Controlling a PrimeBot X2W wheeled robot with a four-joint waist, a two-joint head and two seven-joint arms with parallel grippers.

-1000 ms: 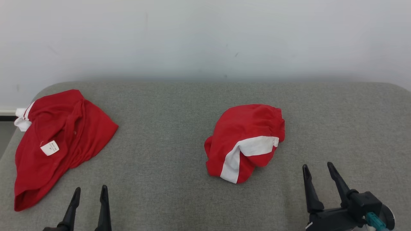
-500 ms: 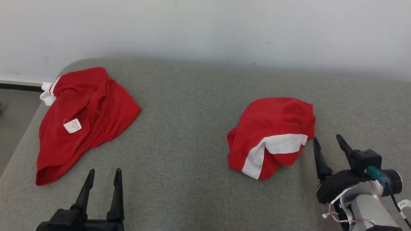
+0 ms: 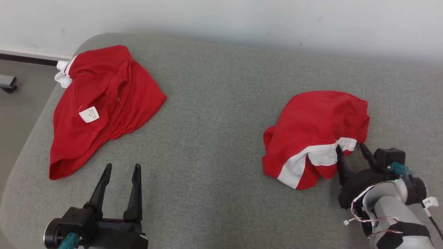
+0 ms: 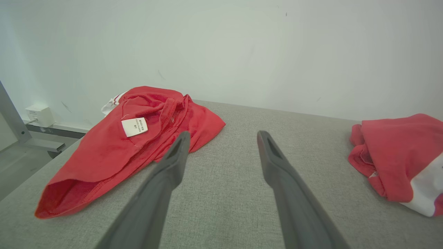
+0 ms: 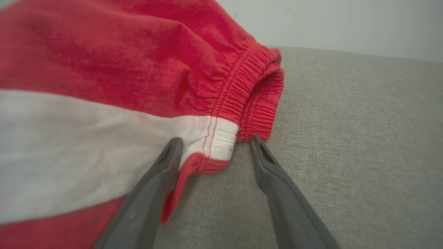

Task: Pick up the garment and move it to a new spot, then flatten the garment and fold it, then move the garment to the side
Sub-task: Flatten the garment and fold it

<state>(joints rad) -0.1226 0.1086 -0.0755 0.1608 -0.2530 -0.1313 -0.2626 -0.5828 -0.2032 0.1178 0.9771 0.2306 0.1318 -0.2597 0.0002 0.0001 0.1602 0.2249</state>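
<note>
Jaws spread on both.
Right gripper straddles a waistband corner of the red shorts; left gripper hovers above grey cushion.

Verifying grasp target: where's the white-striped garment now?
Head view, right side of the grey cushion; the white-striped garment lies bunched, waistband corner at the fingertips of the open right gripper.
</note>
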